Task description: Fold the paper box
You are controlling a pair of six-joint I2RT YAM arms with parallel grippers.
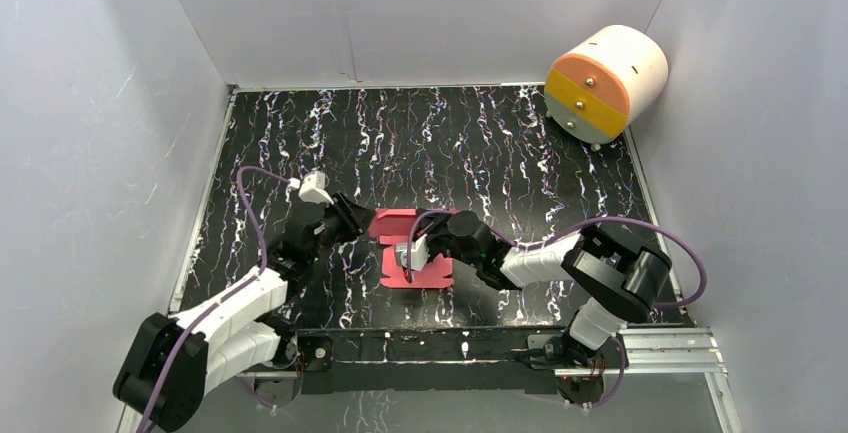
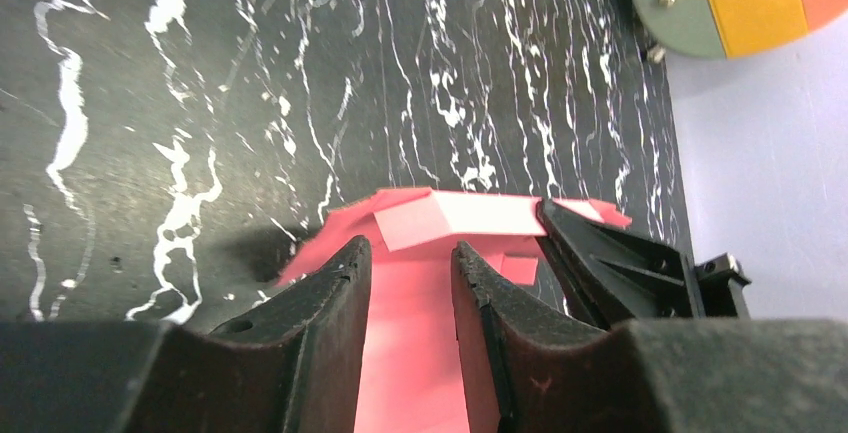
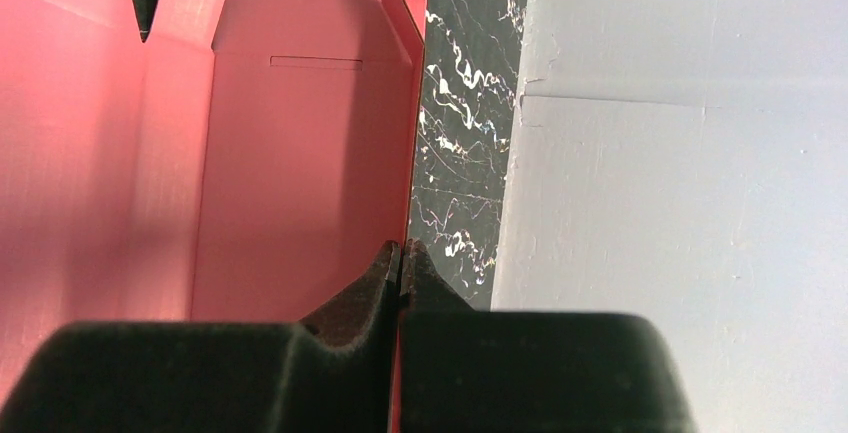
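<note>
From above, we see the box [image 1: 425,275] lying mid-worktop [image 1: 450,143] between the two arms, a pink-red card sheet only partly raised. The left gripper [image 1: 352,219] is at its left edge and the right gripper [image 1: 412,253] is over its middle. A cylinder [image 1: 605,83] sits well apart in the far right corner. In the left wrist view, the left gripper [image 2: 410,251] stands narrowly parted over the card, pinching nothing that we can make out. Beyond its tips a pale flap of the box [image 2: 470,215] is folded over. In the right wrist view, the right gripper [image 3: 401,253] is clamped on the thin edge of an upright side panel of the box [image 3: 290,173]. A slot [image 3: 315,61] is cut in the same panel further on. We judge the card light, thin and springy: it will bend readily along its creases, spring back if released, and dent or tear if squeezed mid-panel. The sheet may also slide on the smooth worktop. We would take hold at a flap's free edge, close to its crease, while the other gripper pins the base.
</note>
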